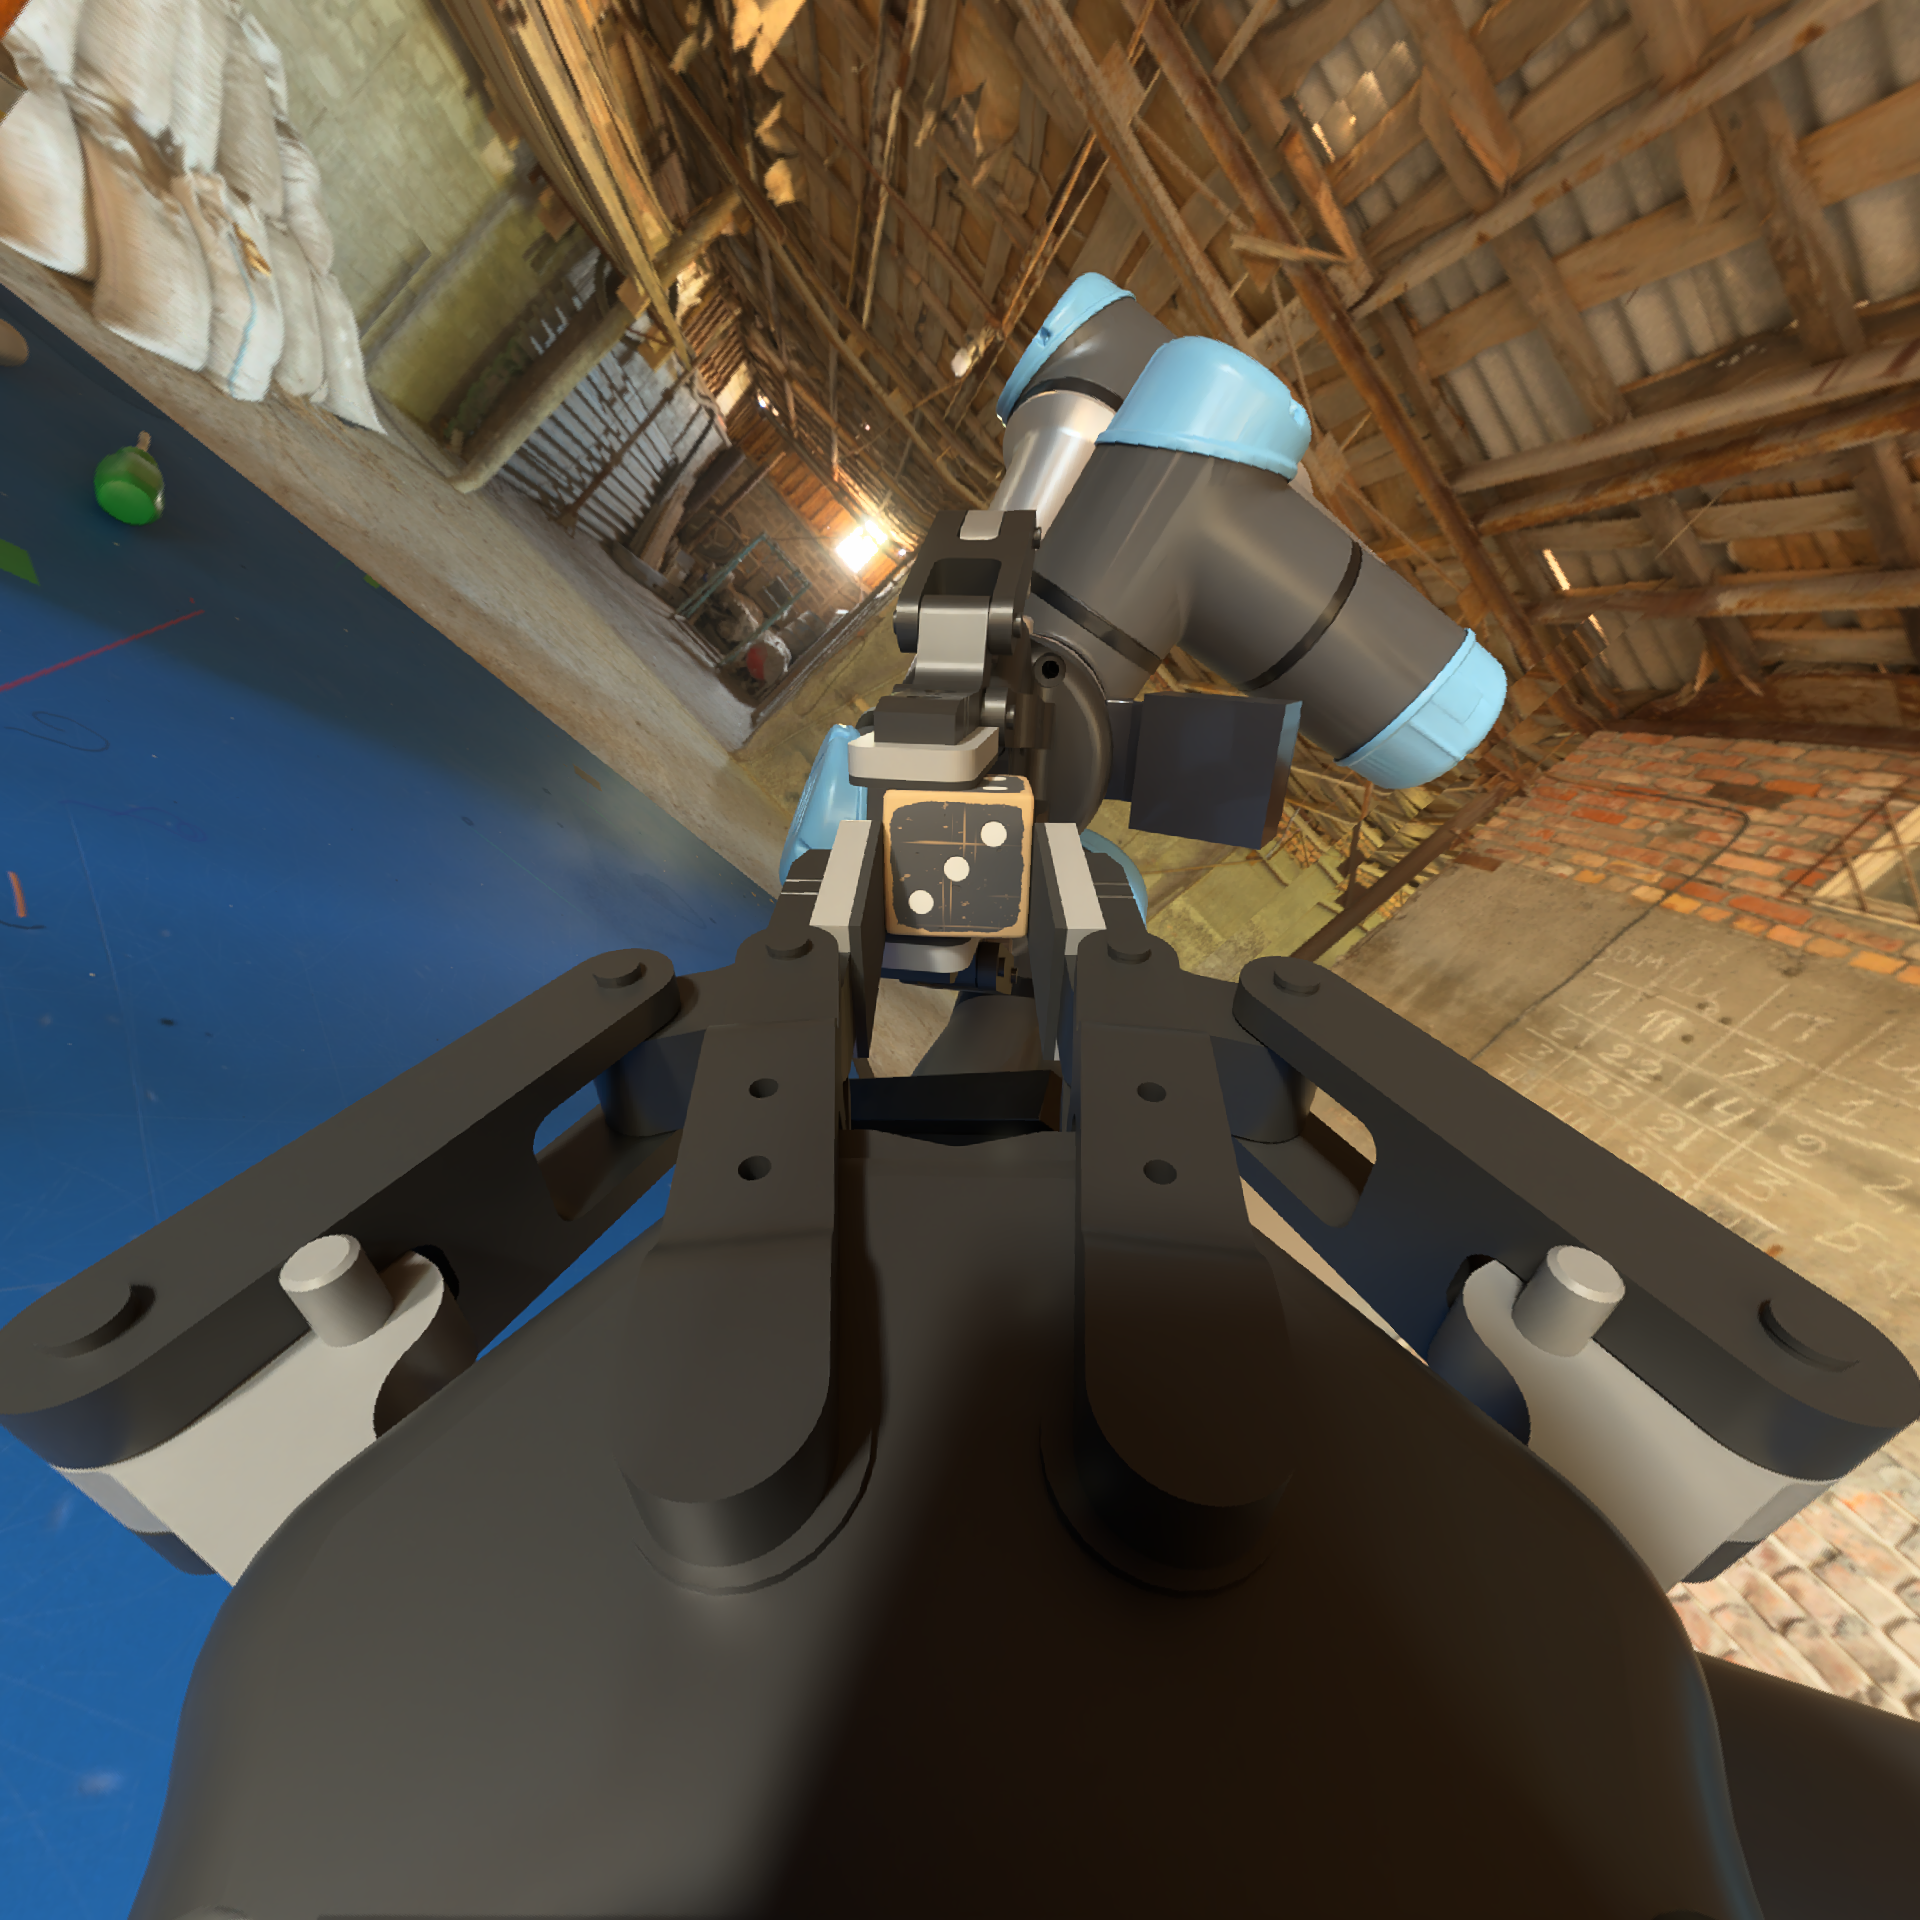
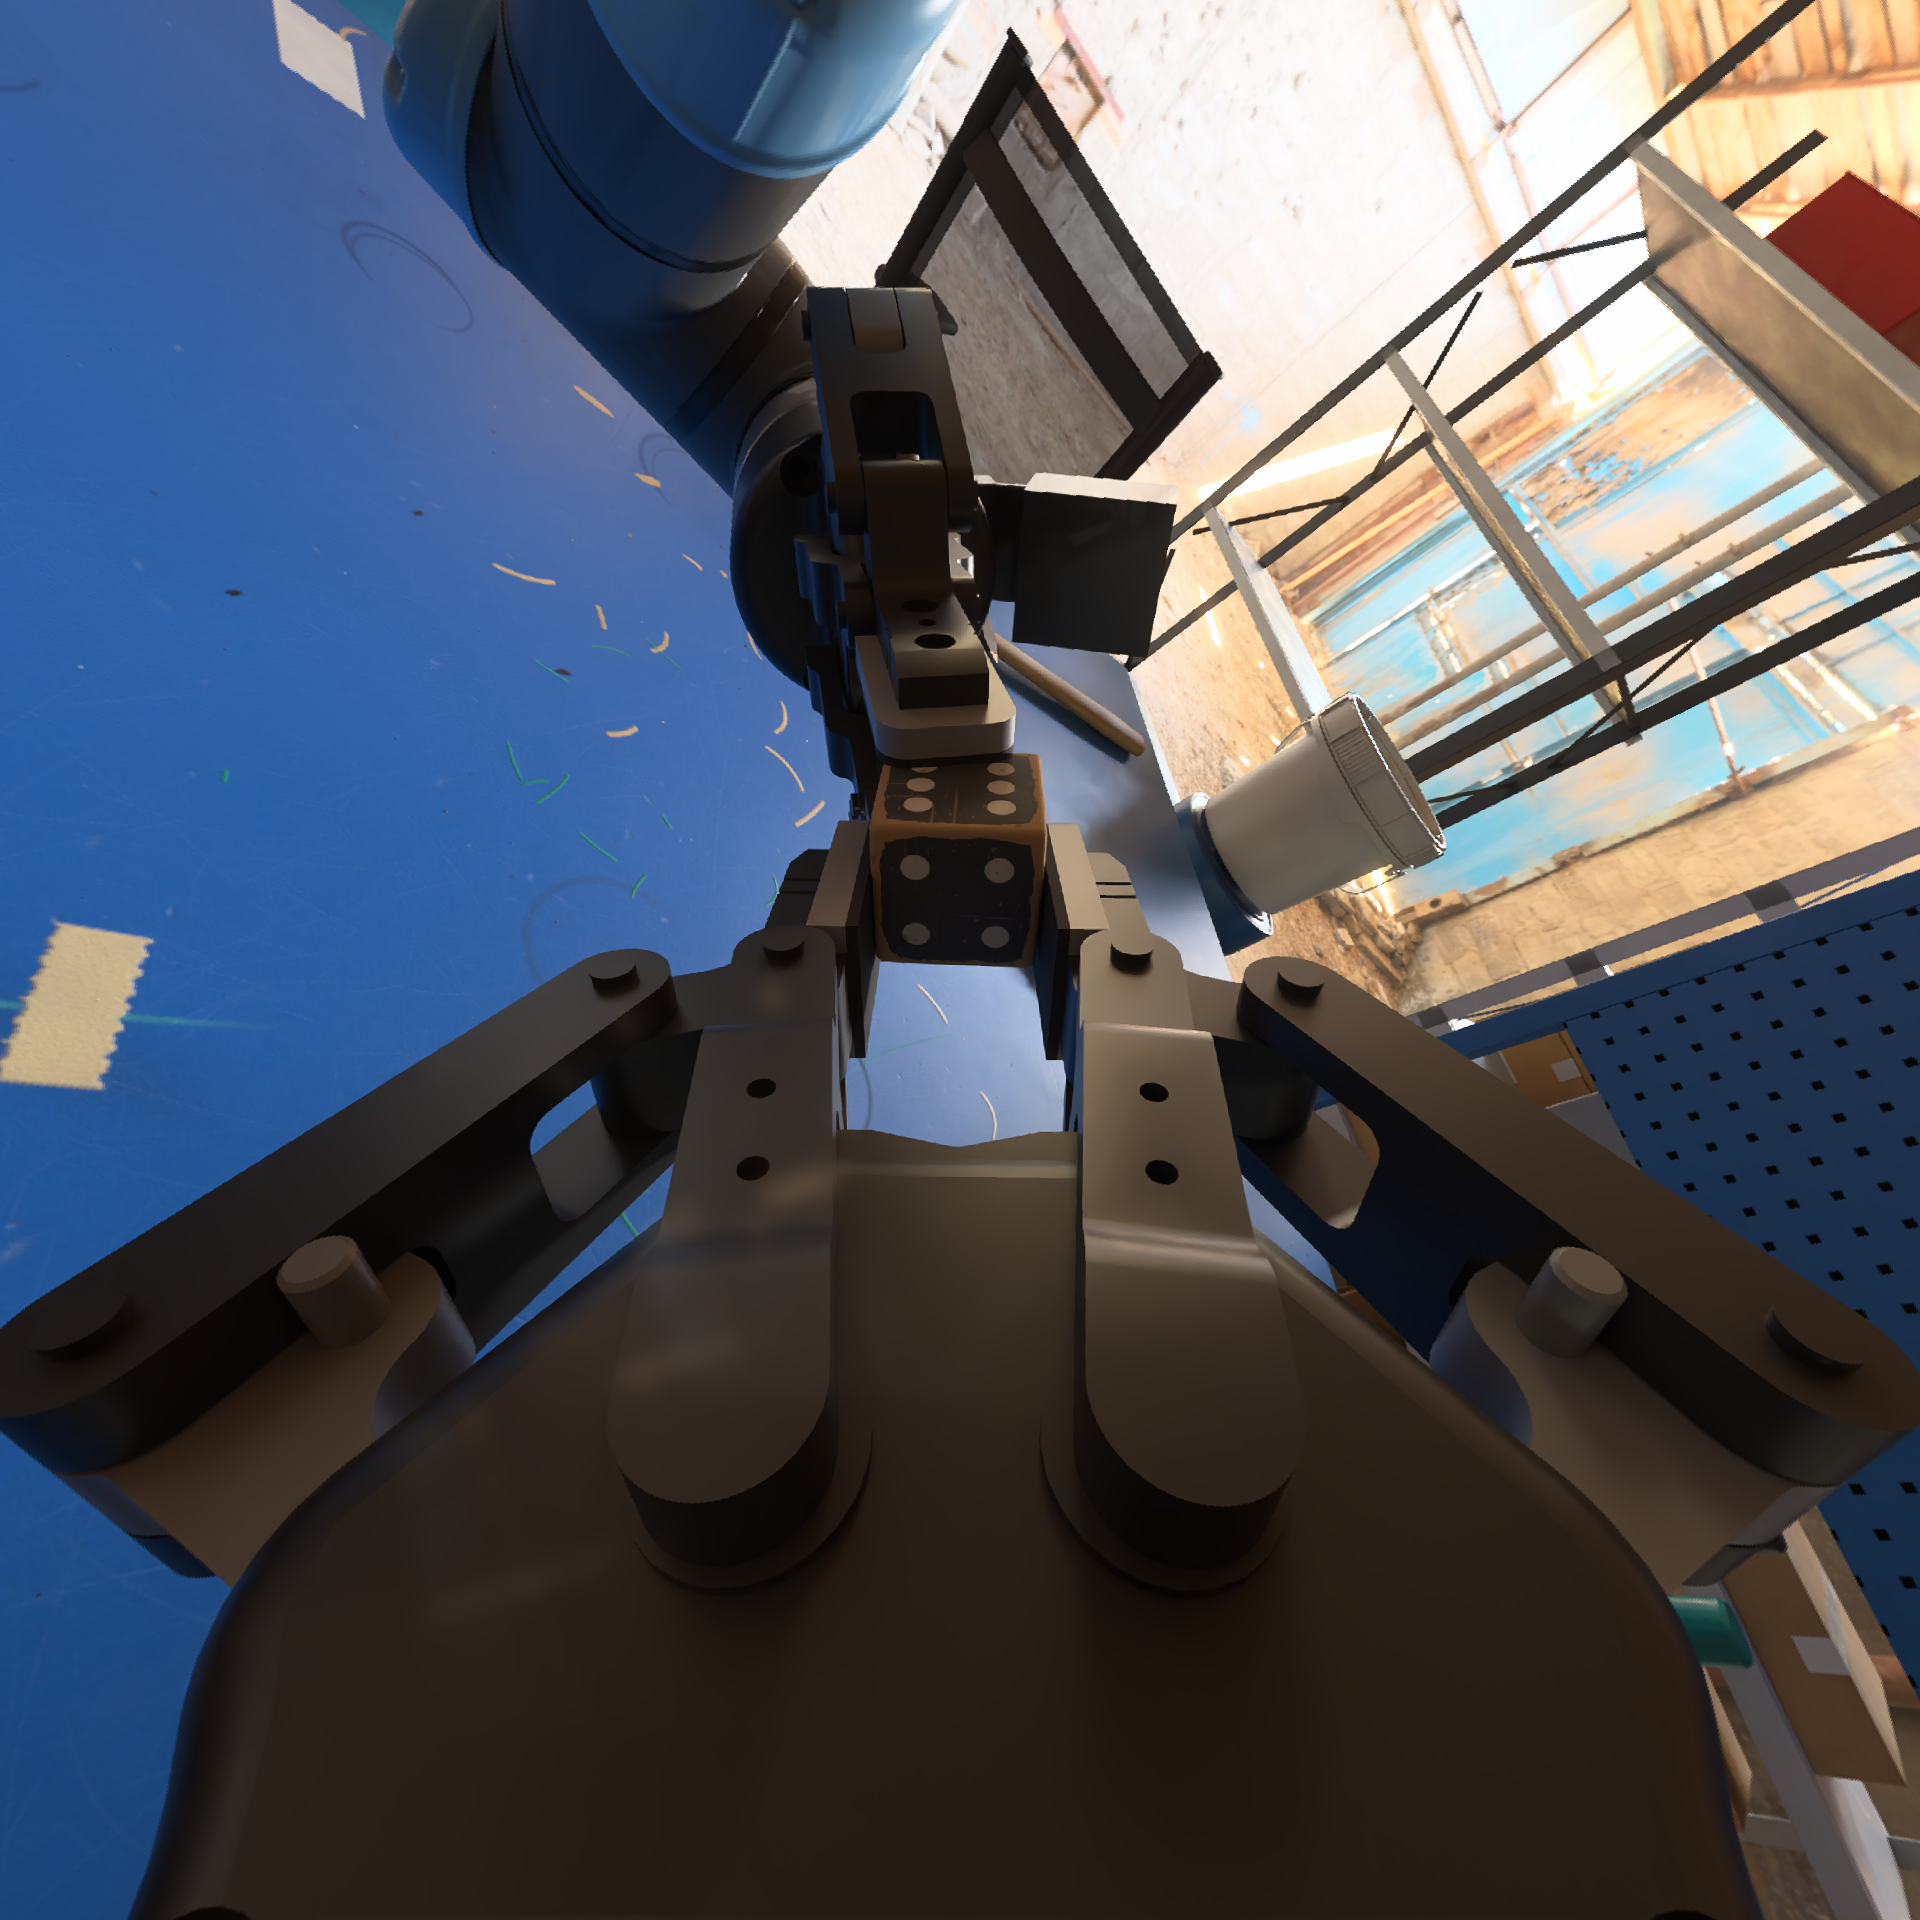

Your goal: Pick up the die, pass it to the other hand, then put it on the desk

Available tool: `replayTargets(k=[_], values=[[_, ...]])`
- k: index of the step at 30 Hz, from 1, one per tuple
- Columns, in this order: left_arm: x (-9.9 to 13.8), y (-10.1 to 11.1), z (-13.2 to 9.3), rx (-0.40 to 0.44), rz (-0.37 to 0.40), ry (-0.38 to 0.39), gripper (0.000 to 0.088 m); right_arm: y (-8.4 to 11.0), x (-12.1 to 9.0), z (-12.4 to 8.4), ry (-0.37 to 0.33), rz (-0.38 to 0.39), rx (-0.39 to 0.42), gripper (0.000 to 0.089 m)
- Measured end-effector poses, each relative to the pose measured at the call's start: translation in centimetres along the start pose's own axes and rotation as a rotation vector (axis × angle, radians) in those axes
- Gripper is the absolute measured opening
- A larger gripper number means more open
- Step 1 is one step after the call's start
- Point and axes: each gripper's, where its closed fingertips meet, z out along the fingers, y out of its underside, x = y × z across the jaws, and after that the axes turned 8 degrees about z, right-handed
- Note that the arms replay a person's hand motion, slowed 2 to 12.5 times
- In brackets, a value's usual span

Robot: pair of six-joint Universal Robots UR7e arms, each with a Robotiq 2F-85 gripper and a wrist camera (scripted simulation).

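The die [image 1: 956, 871] is a worn wooden cube with black faces and white pips, held in the air above the blue desk [image 1: 260, 883]. My left gripper [image 1: 956, 883] has its pads against the die's left and right sides. My right gripper comes from the far side, with one finger [image 1: 920, 753] on the die's top and the other under it. In the right wrist view the die [image 2: 956, 883] sits between the right gripper's [image 2: 958, 894] fingers. The left gripper's finger [image 2: 935, 717] presses on its top there. Both grippers are shut on the die.
A green round object [image 1: 130, 483] lies far off on the desk. A white bucket [image 2: 1314, 805] and a wooden stick [image 2: 1070, 707] sit near the desk [image 2: 312, 623] edge. A pale strip [image 2: 73, 1003] lies on the desk. A blue pegboard [image 2: 1766, 1091] stands beside it.
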Motion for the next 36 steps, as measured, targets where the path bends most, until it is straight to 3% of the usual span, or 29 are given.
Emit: replayTargets(k=[13,16,23,36], values=[[0.0,-0.1,0.1,0.030,0.002,0.006,0.0251,0.0,0.2,-0.2,-0.008,-0.002,-0.018,0.0253],[0.0,-0.2,0.0,0.041,0.001,0.006,0.0375,0.3,0.4,-0.4,-0.003,-0.008,-0.030,0.0250],[0.0,-0.8,-0.4,0.074,0.018,-0.016,0.0563,0.9,1.0,-1.0,0.003,-0.019,-0.061,0.0250],[-0.4,-2.3,-2.5,0.173,0.076,-0.114,0.0533,4.6,4.1,-3.1,0.032,-0.006,-0.229,0.0250]])
